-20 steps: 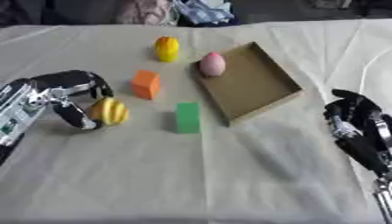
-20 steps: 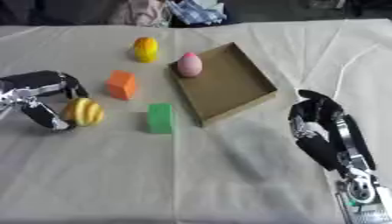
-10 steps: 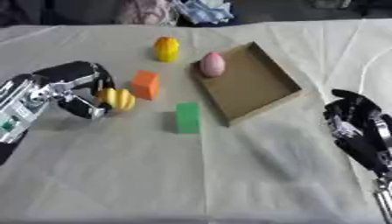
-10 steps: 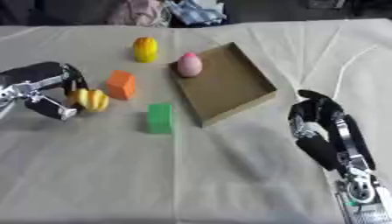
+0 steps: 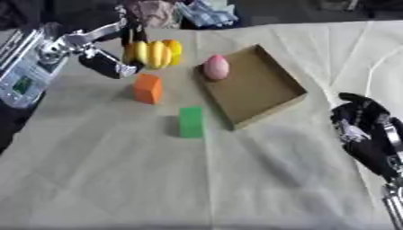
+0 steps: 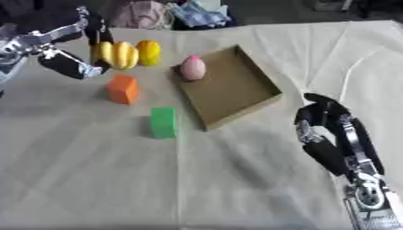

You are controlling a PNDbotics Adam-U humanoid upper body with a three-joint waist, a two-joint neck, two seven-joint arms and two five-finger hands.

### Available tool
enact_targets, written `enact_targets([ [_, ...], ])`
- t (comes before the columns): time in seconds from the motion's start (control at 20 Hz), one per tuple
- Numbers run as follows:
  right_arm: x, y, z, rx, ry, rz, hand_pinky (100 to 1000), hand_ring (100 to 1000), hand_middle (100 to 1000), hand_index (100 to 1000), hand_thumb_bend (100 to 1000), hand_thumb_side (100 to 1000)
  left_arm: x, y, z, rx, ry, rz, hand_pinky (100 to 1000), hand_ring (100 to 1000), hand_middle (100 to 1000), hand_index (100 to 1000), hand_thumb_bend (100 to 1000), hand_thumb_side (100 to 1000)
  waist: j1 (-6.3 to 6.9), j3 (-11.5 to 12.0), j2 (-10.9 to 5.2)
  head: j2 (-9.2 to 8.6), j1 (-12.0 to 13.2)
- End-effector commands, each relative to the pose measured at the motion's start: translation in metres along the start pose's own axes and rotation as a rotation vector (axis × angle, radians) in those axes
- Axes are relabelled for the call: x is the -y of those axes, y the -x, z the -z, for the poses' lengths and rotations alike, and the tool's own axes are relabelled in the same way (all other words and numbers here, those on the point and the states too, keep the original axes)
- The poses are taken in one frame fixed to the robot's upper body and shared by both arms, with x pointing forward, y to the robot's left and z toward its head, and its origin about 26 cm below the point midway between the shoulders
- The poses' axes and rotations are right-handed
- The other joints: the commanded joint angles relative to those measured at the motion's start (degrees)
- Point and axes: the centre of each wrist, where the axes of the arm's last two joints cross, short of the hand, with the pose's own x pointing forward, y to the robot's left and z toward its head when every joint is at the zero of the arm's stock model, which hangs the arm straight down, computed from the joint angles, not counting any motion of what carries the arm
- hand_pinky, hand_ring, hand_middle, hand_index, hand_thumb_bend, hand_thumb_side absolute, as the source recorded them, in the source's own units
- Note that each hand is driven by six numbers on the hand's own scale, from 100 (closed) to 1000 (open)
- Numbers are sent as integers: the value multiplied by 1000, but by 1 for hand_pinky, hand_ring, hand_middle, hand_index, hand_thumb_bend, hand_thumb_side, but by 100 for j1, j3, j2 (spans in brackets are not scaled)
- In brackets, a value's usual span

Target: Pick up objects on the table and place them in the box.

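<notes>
My left hand (image 5: pixel 104 62) is raised over the far left of the table, fingers curled round a yellow banana-like bunch (image 5: pixel 150 54) held in the air. Just right of the bunch, a yellow-orange fruit (image 5: pixel 172 46) lies on the cloth. A pink peach-like fruit (image 5: pixel 216 67) sits at the left corner of the shallow brown box (image 5: pixel 264 92), seemingly inside it. An orange block (image 5: pixel 147 88) and a green block (image 5: pixel 190 121) stand on the cloth left of the box. At the lower right my right hand (image 6: pixel 327 130) rests idle with relaxed fingers, holding nothing.
A wrinkled cream cloth (image 5: pixel 197 179) covers the table. Bundled clothes and dark things (image 5: pixel 197 11) lie beyond the far edge. My left forearm (image 5: pixel 28 67) comes in from the upper left.
My left hand has lifted the yellow bunch off the cloth and carried it away from me and to the right, near the yellow-orange fruit. The right hand has stayed put.
</notes>
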Motion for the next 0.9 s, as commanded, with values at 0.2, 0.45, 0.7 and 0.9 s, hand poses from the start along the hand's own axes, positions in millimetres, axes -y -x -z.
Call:
enact_targets([
  [0.2,-2,-6,3,30,-42,9,653,639,601,824,100,499,-7,-26,40,101,-18,45,642,518,530,623,233,100,-10,-122,-181,25,55],
  [0.45,-9,-8,4,45,-96,29,652,639,600,817,100,506,9,-40,70,145,39,78,668,554,569,661,265,100,-45,-262,-179,25,107],
  [0.7,-15,-10,5,59,-135,45,652,638,599,810,100,509,29,-47,92,174,92,104,692,601,622,709,299,100,-60,-423,-140,25,173],
  [0.9,-17,-11,5,63,-151,51,651,638,599,808,100,512,39,-54,101,212,103,126,717,650,667,744,333,100,-61,-518,-107,25,210],
])
